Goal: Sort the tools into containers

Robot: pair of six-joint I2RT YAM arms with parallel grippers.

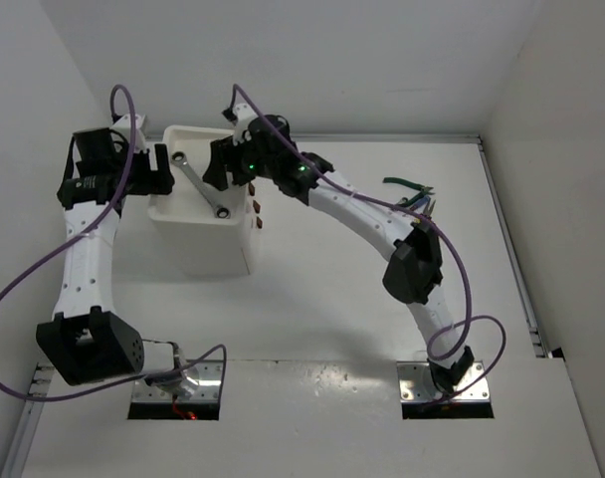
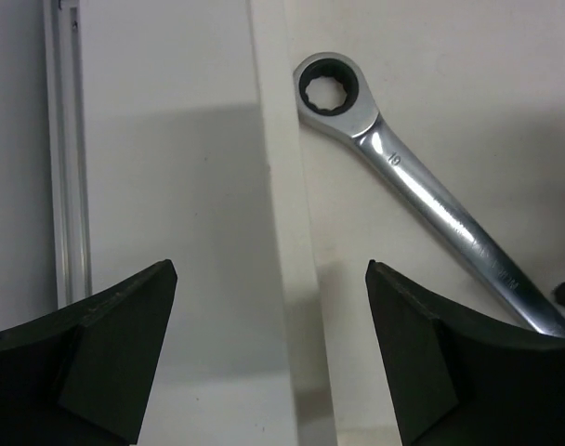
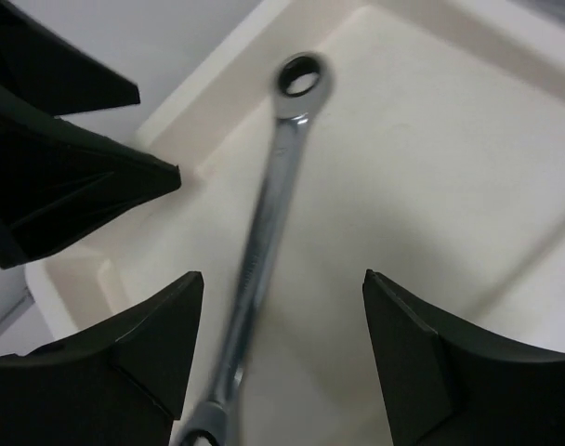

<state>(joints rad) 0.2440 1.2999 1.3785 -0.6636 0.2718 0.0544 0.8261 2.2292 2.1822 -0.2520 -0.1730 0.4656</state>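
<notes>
A slim silver wrench lies diagonally in the shallow tray top of the white drawer unit. My right gripper hovers open just above the tray. In the right wrist view the wrench shows blurred between and below the open jaws, free of them. My left gripper is open and empty, straddling the tray's left rim, with the wrench's ring end just inside. Green-handled pliers and other small tools lie on the table at right.
Dark reddish-brown drawer handles stick out of the unit's right face. White walls close in the table at left, back and right. The left gripper's black fingers show close by in the right wrist view.
</notes>
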